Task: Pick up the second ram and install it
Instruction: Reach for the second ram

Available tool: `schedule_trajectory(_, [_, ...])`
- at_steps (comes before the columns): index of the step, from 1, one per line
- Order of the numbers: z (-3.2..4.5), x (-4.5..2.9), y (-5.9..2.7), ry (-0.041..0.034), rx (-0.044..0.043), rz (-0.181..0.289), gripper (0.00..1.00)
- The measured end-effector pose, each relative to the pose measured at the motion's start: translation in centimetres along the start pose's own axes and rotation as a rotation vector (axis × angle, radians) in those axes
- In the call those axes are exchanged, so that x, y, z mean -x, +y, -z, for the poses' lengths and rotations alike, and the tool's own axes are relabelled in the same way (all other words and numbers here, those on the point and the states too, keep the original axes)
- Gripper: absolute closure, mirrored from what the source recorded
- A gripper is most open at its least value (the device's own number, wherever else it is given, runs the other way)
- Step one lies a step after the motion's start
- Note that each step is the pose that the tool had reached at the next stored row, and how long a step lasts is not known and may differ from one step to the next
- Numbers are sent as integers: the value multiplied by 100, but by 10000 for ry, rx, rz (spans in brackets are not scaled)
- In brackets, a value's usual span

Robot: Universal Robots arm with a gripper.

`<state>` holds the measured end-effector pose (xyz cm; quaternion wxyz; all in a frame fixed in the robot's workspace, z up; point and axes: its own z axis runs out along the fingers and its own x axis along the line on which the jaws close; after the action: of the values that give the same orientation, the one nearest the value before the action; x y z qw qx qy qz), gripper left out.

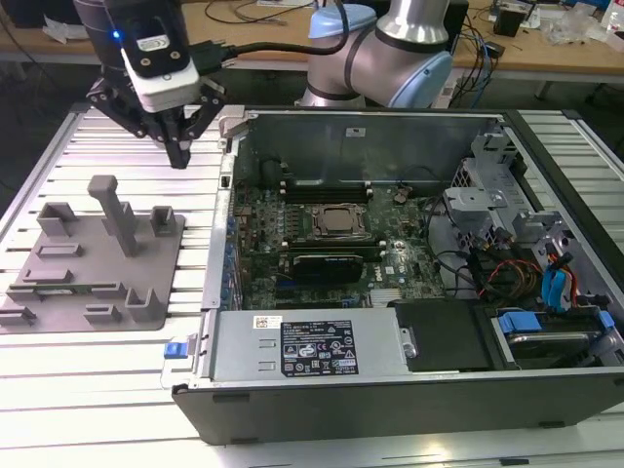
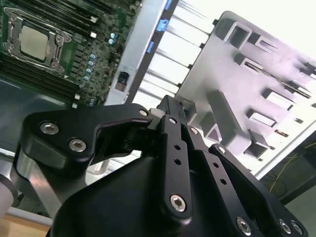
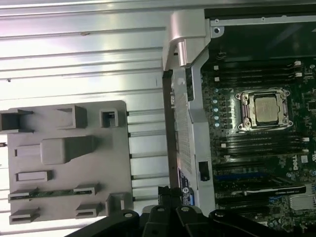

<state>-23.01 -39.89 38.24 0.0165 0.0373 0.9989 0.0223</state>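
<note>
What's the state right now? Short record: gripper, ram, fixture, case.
gripper: over the table, between fixture and case; fingers shut, nothing held
ram: green stick lying in a fixture slot, untouched
fixture: gray, at the exterior view's left of the case
case: open, board exposed
CPU socket: mid-board

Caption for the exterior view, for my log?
Shut gripper hovers between the gray fixture holding the second ram and the open computer case.
</note>
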Motion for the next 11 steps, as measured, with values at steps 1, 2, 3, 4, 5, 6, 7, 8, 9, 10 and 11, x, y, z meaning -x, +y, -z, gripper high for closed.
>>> schedule_trajectory(1, [-9, -44, -4, -4, 0, -1, 92])
schedule_trajectory(2, [-20, -102, -8, -8, 0, 0, 92])
schedule_trajectory(3, [-36, -173, -15, -10, 0, 1, 92])
schedule_trajectory(4, [-46, -220, -19, -11, 0, 0, 92])
schedule_trajectory(5, [-56, -262, -22, -11, 1, -1, 92])
schedule_trajectory(6, [-63, -289, -24, -11, 1, -1, 92])
schedule_trajectory(7, [-72, -322, -27, -11, 0, 1, 92])
schedule_trajectory(8, [-89, -388, -33, -13, 0, 1, 92])
schedule_trajectory(9, [-101, -432, -37, -12, 0, 0, 92])
schedule_trajectory(10, [-121, -487, -42, -13, 1, -1, 92])
schedule_trajectory(11, [-140, -528, -46, -13, 1, 0, 92])
